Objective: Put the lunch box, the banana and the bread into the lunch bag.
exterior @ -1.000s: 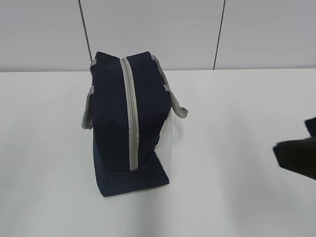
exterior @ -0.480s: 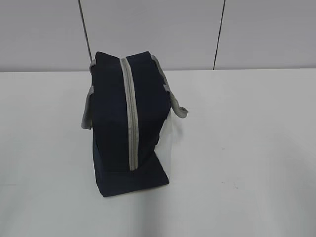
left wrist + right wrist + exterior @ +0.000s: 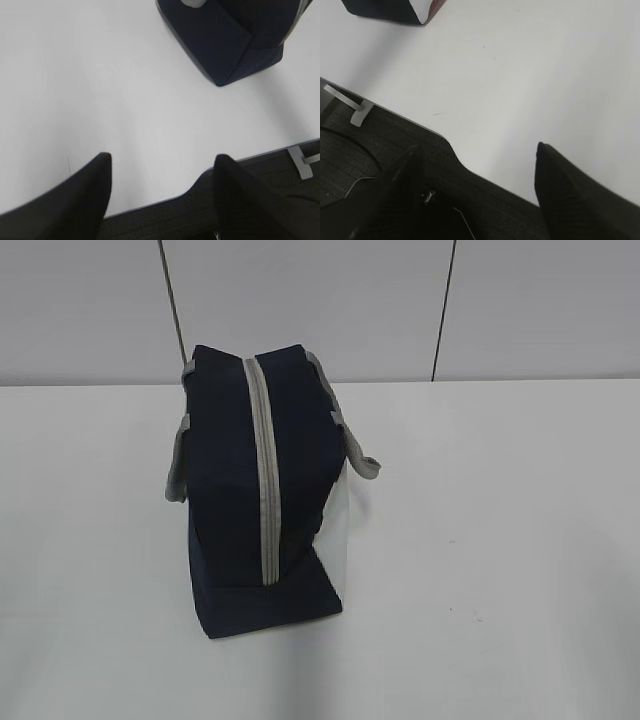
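Two tools, left tool (image 3: 160, 195) and right tool (image 3: 475, 195), gape wide, empty; lunch bag (image 3: 262, 490) looks zipped, so it may topple if I tug carelessly.

One lunch bag (image 3: 262, 490) stands left of centre on one white tabletop (image 3: 500, 540). It shows two grey handles (image 3: 176, 462) and one grey zipper (image 3: 264, 480). Each wrist view shows one tool: left tool (image 3: 159, 165), right tool (image 3: 477, 155).
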Controlling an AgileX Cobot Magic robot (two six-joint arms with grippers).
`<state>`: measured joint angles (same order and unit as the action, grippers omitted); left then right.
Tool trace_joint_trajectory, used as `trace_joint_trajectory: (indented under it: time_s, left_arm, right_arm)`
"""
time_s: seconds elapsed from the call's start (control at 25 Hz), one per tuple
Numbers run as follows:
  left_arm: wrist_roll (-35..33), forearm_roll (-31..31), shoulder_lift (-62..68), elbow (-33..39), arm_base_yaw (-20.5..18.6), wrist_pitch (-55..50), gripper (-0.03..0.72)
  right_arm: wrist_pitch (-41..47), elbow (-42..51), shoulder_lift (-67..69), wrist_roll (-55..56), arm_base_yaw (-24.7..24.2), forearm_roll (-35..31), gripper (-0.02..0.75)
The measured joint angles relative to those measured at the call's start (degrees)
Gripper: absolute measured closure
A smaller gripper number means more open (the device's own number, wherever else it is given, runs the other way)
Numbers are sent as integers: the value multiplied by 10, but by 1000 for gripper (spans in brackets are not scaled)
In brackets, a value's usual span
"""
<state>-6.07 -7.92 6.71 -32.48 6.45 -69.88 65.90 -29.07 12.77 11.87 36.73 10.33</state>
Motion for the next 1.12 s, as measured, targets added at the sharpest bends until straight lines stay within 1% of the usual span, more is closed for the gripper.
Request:
trace_joint_trajectory:
  time_s: [0.24,0.48,1.12]
  left_arm:
    - [0,4,0,6,0,22,246]
    - [0,15,0,25,0,61,246]
    - [0,16,0,25,0,64,254]
  right_arm:
    - [-4,0,0,-46,0,1,227]
    - [-4,0,0,-51,0,1,227]
    - [-4,0,-3,-51,0,1,227]
